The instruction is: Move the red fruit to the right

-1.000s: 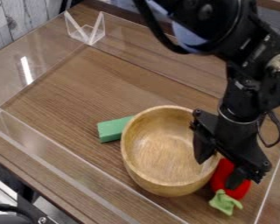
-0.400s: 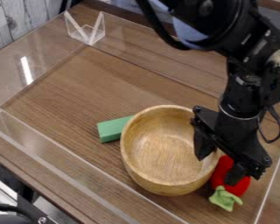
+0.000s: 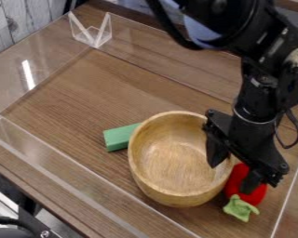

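Block [image 3: 120, 137], flat, smooth and matte green, lies on the brown wooden table [image 3: 83, 93], its near end just beside the bowl [image 3: 177, 160]. That bowl is round, pale tan wood with a thin curved rim and a smooth hollow. On its right, at the table's lower right, sits the red fruit [image 3: 249, 191], rounded and bright, its jagged green leafy cap pointing toward the bottom of the view. The black gripper [image 3: 246, 178], all angular plates and hard-edged joints, reaches down over the fruit and hides its upper part; how far its fingers are open, and whether they grip the fruit, I cannot tell. Compared with the earliest frame, the gripper's lower parts sit slightly differently over the fruit, while block and bowl lie where they were.
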You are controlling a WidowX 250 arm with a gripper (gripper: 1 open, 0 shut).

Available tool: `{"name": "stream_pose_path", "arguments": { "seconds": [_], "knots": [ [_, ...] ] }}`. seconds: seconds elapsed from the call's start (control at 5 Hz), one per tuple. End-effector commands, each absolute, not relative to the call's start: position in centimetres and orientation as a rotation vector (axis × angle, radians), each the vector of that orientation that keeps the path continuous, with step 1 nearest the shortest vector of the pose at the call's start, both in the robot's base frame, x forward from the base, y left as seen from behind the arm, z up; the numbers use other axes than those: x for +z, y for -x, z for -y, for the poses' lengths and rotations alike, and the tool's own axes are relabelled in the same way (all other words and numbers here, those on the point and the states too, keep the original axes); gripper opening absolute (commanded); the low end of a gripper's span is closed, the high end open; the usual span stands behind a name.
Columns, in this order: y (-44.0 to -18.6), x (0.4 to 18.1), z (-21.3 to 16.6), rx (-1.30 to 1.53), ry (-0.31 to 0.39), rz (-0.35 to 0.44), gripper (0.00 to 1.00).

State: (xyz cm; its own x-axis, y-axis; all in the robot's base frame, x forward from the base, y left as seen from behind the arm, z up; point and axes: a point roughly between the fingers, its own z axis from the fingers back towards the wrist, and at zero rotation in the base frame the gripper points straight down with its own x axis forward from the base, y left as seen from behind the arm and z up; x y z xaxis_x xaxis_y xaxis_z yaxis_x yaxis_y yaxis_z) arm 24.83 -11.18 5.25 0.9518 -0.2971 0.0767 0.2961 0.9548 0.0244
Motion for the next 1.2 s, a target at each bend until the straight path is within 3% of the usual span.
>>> {"name": "stream_pose_path", "arguments": {
  "seconds": [0.0, 1.0],
  "knots": [
    [-26.09, 7.36, 11.15, -0.289, 0.007, 0.161, 0.0],
    [-26.58, 7.4, 10.9, -0.28, 0.012, 0.172, 0.0]
  ]
}}
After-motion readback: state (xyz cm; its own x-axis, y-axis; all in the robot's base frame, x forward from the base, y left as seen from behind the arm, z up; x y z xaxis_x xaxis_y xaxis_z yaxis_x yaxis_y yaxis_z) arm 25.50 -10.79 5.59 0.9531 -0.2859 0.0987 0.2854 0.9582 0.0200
